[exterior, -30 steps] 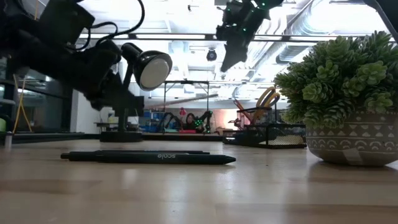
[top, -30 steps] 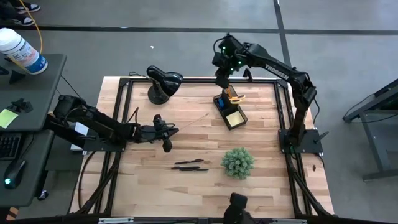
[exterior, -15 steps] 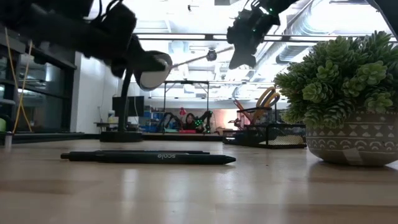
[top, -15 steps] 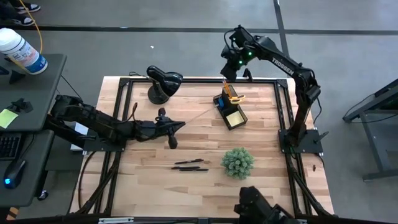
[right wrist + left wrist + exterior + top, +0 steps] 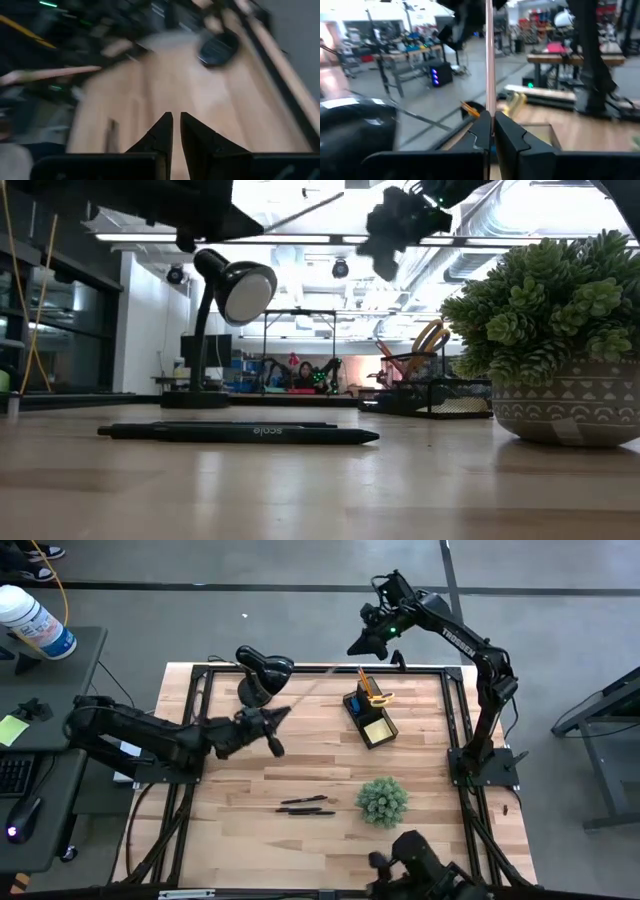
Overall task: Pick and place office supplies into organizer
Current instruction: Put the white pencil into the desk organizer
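Observation:
My left gripper [image 5: 278, 715] hovers above the table's left middle, in front of the lamp, shut on a thin wooden pencil [image 5: 312, 687] that sticks out toward the organizer [image 5: 368, 716]. The black organizer stands at the far right with yellow-handled scissors [image 5: 375, 695] upright in it and a yellow sticky-note pad [image 5: 377, 728] in its tray. Thin black pens [image 5: 305, 806] lie flat on the wood near the centre. My right gripper [image 5: 354, 648] is high over the table's far edge, beyond the organizer, fingers together with nothing between them [image 5: 176, 120]. My left gripper pinches the pencil's near end [image 5: 489, 109] between its two fingertips. The fingers are about level and lie along the pencil, which runs straight out past them. The pencil [image 5: 300, 210] is lifted clear of the table, its free end toward the far right.
A black domed desk lamp [image 5: 262, 675] stands at the far left, close behind my left gripper. A round green spiky plant in a pot [image 5: 382, 800] sits near the right front. Bare wood [image 5: 250, 840] spreads around the pens.
My left gripper has risen well above the table with the pencil and turned, so the pencil is lifted higher and points toward the far right. My right gripper has risen a little and turned about.

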Robot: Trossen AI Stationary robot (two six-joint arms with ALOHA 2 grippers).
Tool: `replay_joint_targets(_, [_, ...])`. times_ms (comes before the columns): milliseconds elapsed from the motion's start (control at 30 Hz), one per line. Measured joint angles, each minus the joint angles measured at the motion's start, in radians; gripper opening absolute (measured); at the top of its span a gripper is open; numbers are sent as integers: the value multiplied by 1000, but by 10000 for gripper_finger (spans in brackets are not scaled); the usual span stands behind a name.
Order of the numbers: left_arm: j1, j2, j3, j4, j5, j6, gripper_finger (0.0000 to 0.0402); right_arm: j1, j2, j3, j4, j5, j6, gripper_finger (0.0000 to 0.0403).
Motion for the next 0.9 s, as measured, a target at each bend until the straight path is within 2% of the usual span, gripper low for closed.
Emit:
replay_joint_targets(100, [34,-56,10,-2,0,33,0,41,0,0,114,-112,62,32])
replay_joint_targets(167, [54,-92,18,-1,7,58,0,76,0,0,191,-148,97,32])
replay_joint_targets(467, [93,-226,59,-1,16,178,0,205,0,0,544,-148,294,32])
replay_joint_targets(667, [90,-283,85,-1,15,241,0,266,1,0,825,-30,357,56])
replay_joint_targets(800, [90,-293,104,-2,12,283,0,304,1,1,1113,53,439,93])
replay_joint_targets(900, [90,-293,114,-2,12,295,0,329,0,2,1230,143,489,129])
